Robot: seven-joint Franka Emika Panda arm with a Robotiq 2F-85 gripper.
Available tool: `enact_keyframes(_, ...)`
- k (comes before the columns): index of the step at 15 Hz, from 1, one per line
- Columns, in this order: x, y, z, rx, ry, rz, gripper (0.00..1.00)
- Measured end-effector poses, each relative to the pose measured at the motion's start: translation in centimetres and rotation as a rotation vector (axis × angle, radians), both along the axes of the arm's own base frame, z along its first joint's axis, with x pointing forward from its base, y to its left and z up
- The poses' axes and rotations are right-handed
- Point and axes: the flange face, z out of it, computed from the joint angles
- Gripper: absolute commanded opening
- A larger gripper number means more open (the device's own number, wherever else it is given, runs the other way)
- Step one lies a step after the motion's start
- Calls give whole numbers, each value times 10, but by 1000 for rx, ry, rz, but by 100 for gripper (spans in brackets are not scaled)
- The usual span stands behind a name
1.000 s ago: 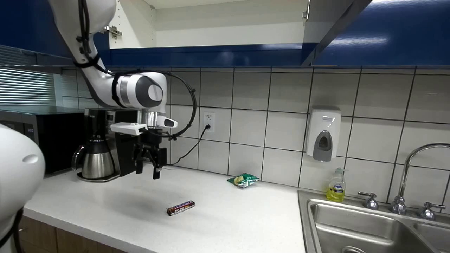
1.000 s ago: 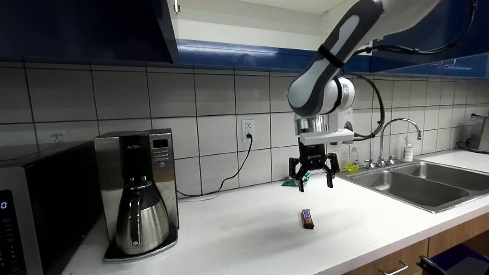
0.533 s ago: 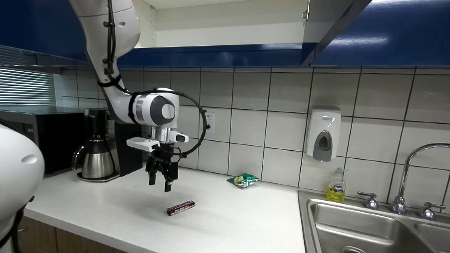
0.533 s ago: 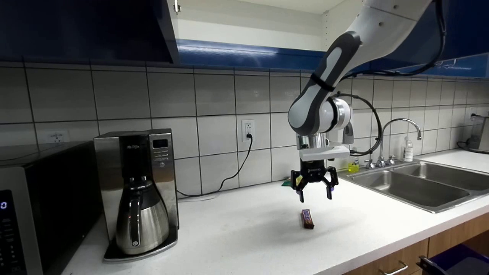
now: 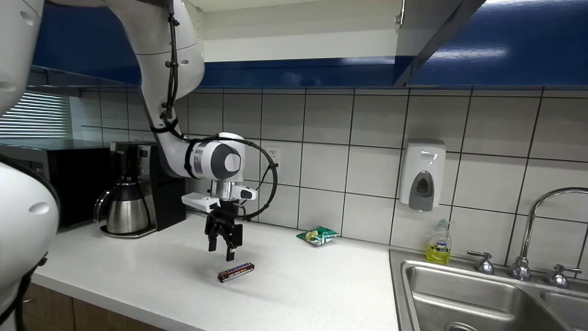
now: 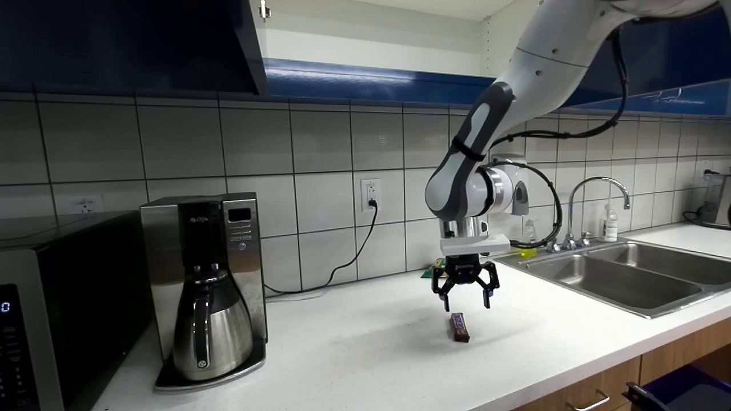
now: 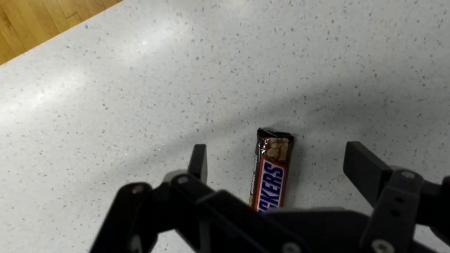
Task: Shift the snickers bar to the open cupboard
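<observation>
Down comes my gripper (image 6: 467,307), lower and closer to the snickers bar (image 7: 273,172) than half a second ago. The bar has not moved: it lies on the white counter (image 6: 342,354), below me, and I do not touch it. My jaws are spread wide and hold nothing. In the wrist view the bar shows between my two fingers (image 7: 364,170), and I can read part of its name, but some of me covers one end. Both exterior views show the bar whole. Only the wrist view shows yellow wood boards (image 7: 35,23) past the counter's edge. Up high, the open cupboard (image 5: 298,39) shows in both exterior views, but not in the wrist view. In an exterior view the green bag (image 5: 318,236) by the tiled wall (image 5: 325,165) shows whole. In an exterior view I see the front of the coffee maker (image 6: 245,257), with its little dark screen (image 6: 239,214).
</observation>
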Motion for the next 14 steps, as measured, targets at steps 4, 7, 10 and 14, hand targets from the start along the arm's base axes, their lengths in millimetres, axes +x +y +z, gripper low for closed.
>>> enact_keyframes(4, 17, 0, -18, -17, 4, -58, 100)
enact_keyframes(7, 29, 0, -30, -31, 5, -99, 100)
enact_keyframes(10, 38, -3, -40, -42, 5, -137, 100)
enact_keyframes(14, 48, -9, -48, -53, 3, -177, 100)
